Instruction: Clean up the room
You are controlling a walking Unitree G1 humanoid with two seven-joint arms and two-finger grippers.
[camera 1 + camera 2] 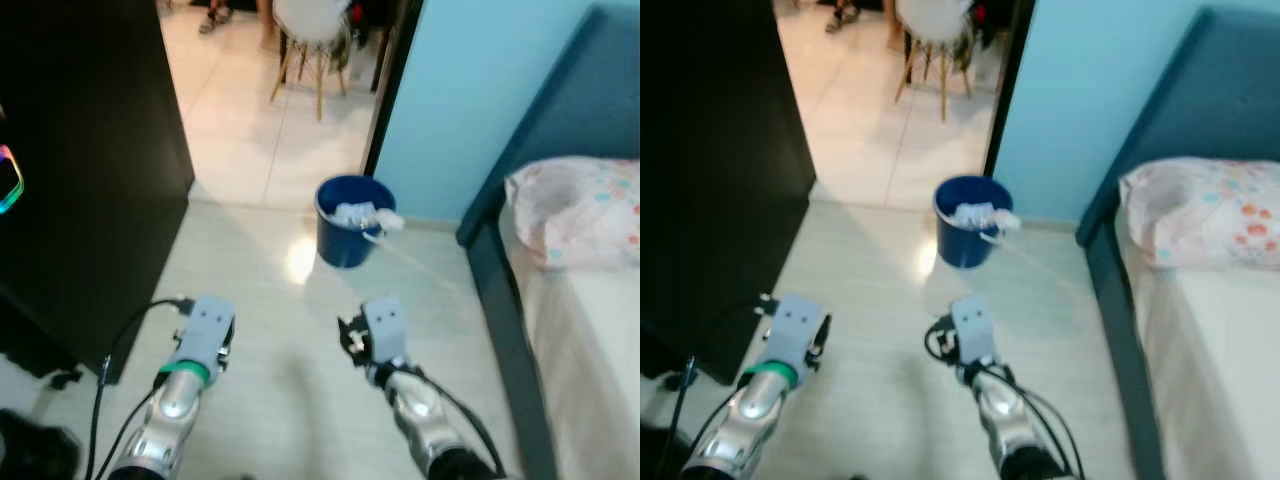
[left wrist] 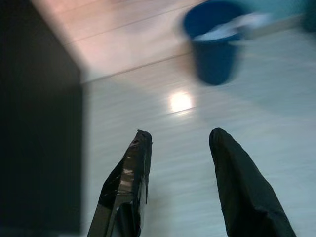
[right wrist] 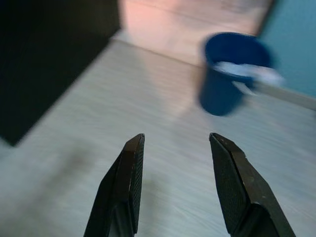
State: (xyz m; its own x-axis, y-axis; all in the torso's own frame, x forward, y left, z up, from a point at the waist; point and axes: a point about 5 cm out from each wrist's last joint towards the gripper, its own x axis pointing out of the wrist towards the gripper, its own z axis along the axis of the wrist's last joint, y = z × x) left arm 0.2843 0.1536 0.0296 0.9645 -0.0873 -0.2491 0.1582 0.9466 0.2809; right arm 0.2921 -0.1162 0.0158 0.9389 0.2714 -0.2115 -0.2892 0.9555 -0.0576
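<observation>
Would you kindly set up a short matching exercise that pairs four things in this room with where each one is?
Things:
1. blue bucket
2. floral pillow
3. white chair
4. black cabinet

Places:
A. on the bed, at the robot's right
B. beyond the doorway, on the tiled floor
C. at the robot's left, beside the doorway
D. on the floor by the light blue wall, white stuff inside

Pairs: 1-D, 2-A, 3-B, 4-C
</observation>
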